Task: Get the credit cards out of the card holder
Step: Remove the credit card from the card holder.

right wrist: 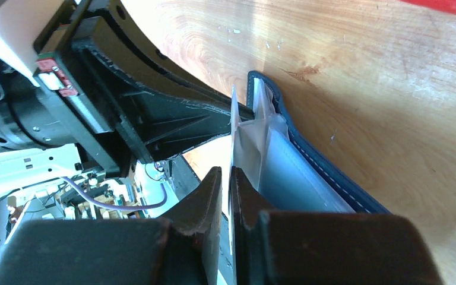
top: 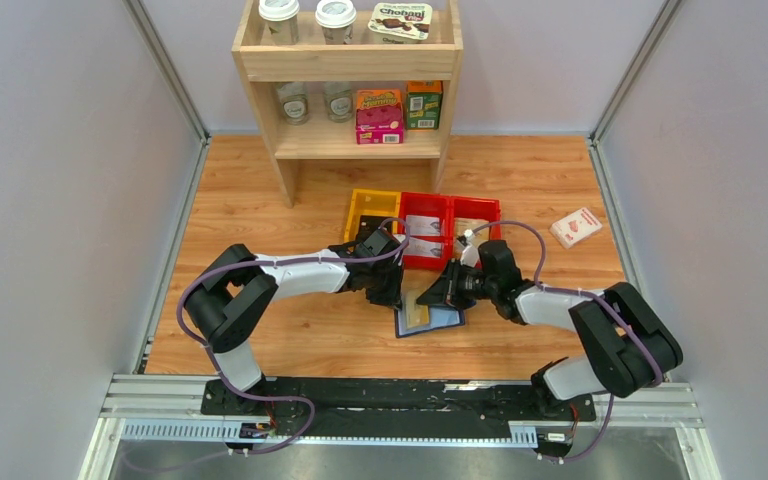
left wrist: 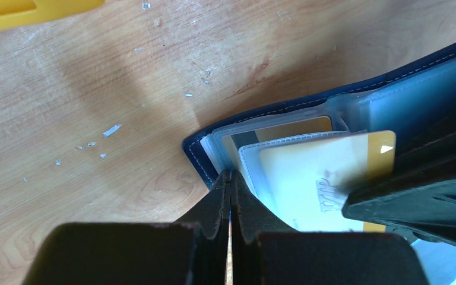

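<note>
Left gripper (left wrist: 230, 178), clenched, pins card holder (left wrist: 195, 155); right gripper (right wrist: 230, 178) closes around credit card (left wrist: 326, 169) edgewise: thin grip may slip against sleeve (left wrist: 248, 159) friction.

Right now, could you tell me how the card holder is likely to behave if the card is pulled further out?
The card holder looks thin and light, so it would probably slide on the smooth wooden tabletop unless the shut left gripper pins it. Its clear sleeves look crumpled, so they are likely floppy and may drag along with the gold card.

Grey walls (top: 60, 150), wooden table (top: 260, 200) — pine shelf (top: 350, 62) behind.
</note>
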`<state>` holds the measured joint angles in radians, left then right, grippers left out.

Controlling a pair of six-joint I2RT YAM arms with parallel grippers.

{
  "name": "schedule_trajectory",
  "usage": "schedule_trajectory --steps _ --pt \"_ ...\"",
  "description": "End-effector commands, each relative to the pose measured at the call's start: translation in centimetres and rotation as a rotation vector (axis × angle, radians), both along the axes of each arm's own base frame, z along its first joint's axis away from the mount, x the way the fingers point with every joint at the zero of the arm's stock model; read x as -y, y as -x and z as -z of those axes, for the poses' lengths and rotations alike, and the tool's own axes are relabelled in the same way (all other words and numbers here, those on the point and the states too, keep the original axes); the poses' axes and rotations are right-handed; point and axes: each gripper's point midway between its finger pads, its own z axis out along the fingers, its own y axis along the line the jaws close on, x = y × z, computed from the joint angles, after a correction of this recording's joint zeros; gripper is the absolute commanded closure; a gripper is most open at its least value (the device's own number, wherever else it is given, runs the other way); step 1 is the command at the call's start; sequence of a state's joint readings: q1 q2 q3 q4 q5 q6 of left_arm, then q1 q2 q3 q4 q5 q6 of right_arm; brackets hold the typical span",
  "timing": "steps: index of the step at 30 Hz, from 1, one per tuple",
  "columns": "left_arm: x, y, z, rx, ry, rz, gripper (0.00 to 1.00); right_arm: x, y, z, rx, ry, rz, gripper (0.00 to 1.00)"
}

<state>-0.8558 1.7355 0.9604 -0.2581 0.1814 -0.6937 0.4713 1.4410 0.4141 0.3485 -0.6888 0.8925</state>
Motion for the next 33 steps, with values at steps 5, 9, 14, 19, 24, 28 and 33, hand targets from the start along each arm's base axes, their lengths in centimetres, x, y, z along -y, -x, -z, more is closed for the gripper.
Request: schedule_trajectory --steps 5,9,14,19,24,28,33 --pt "-1.4 1.2 1.9 -0.043 -0.081 0.007 1.0 0.8 0.0 -1.5 0.059 -0.026 -0.009 0.89" --pt "-1.4 1.2 1.8 -0.043 -0.08 0.006 1.0 1.6 0.0 -1.3 0.049 -0.025 0.012 0.92" --pt "-1.4 1.2 1.8 -0.042 -0.08 0.007 1.0 2.8 -0.2 -1.0 0.046 0.004 0.037 0.96" --pt "-1.4 1.2 1.8 -0.04 -0.08 0.007 1.0 4.3 -0.2 -0.5 0.033 0.054 0.072 1.0" --pt "-1.3 0.8 1.0 -0.013 -0.06 -0.005 1.0 6.1 0.0 -0.4 0.02 0.109 0.144 1.0" --pt "-0.8 0.2 -0.7 0.028 -0.016 -0.022 0.97 7.7 -0.4 -1.3 0.059 0.161 0.252 1.0" --pt "0.0 -1.1 -5.2 0.125 0.078 -0.06 0.65 9.2 -1.6 -5.7 0.201 0.105 0.427 1.0"
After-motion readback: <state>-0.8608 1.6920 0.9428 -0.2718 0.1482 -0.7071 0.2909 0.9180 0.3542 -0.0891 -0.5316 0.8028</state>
